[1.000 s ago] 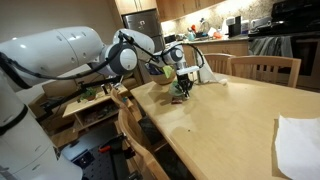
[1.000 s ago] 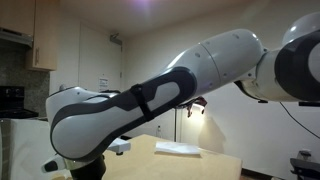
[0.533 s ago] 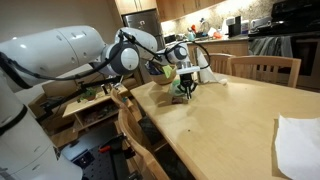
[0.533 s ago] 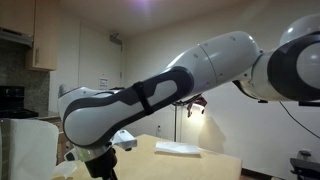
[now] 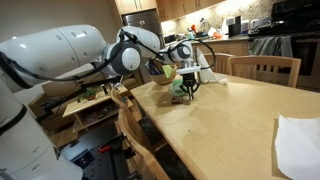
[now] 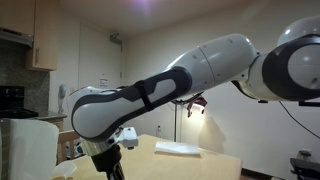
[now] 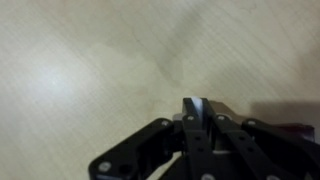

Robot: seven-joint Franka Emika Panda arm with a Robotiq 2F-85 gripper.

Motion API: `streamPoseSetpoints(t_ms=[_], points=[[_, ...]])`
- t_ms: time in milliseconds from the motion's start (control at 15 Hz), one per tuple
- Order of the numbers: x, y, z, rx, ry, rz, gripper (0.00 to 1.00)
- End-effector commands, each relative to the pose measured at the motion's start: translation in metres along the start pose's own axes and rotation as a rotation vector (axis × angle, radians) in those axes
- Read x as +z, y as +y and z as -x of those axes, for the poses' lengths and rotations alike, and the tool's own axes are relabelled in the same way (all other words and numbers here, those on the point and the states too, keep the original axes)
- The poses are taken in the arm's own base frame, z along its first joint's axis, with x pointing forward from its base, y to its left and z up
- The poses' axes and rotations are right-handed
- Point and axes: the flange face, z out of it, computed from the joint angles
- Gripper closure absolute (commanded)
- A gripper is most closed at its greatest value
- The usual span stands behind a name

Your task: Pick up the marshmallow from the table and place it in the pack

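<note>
In the wrist view my gripper (image 7: 196,110) is shut, with a thin white piece, the marshmallow (image 7: 201,104), pinched between the fingertips just above the light wooden table (image 7: 90,60). In an exterior view the gripper (image 5: 186,88) hangs low over the far end of the table (image 5: 220,115), right beside a green pack (image 5: 168,72) that stands there. In an exterior view the arm (image 6: 180,90) fills the picture and hides the pack and the marshmallow.
A white sheet (image 5: 298,142) lies at the table's near right corner. Wooden chairs stand at the far side (image 5: 265,68) and the near left side (image 5: 135,140). Kitchen counters with clutter are behind (image 5: 230,30).
The arm has swung a little sideways in both exterior views. The gripper has shifted slightly beside the pack and stays low over the table.
</note>
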Motion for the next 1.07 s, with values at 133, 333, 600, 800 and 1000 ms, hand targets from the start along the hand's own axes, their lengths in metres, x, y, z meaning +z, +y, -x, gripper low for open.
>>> streamPoseSetpoints(t_ms=[133,333,600,800,1000], points=[[-0.016,-0.059,-0.018,-0.054,-0.081,0.043,0.9],[-0.02,-0.092,-0.029,-0.091,-0.107,0.07,0.9],[-0.021,-0.11,-0.038,-0.069,-0.096,0.101,0.9],[-0.024,-0.104,-0.047,-0.062,-0.034,0.194,0.9],[-0.027,-0.088,-0.055,-0.061,0.053,0.285,0.9]])
